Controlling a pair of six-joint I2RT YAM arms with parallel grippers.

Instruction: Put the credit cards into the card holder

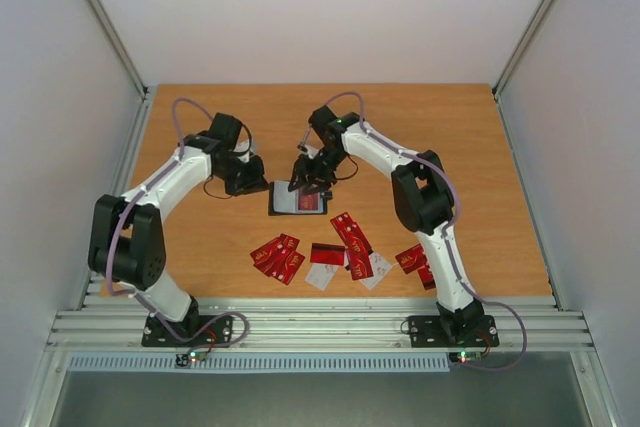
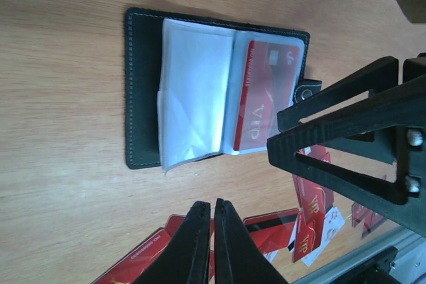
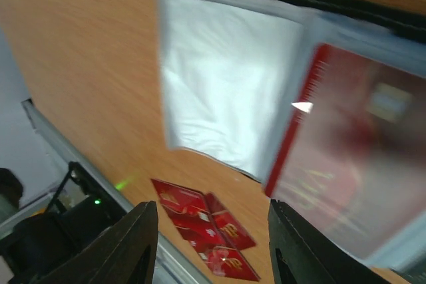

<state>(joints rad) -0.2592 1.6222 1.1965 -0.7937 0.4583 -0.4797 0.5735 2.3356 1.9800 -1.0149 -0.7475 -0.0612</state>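
The black card holder (image 1: 282, 202) lies open on the table, its clear pockets (image 2: 196, 94) fanned up. One red card (image 2: 266, 94) sits in the right pocket and shows blurred in the right wrist view (image 3: 346, 164). My right gripper (image 1: 308, 183) hovers open just over the holder's right side, with nothing between its fingers (image 3: 213, 231). My left gripper (image 1: 258, 183) is at the holder's left edge, shut and empty (image 2: 213, 209). Several loose credit cards (image 1: 277, 255), mostly red with a few white, lie nearer the front edge (image 2: 313, 197).
More cards lie spread across the front of the table (image 1: 352, 235), and some are partly under the right arm (image 1: 410, 259). An aluminium rail (image 1: 320, 325) runs along the near edge. Walls close in the left, right and back sides.
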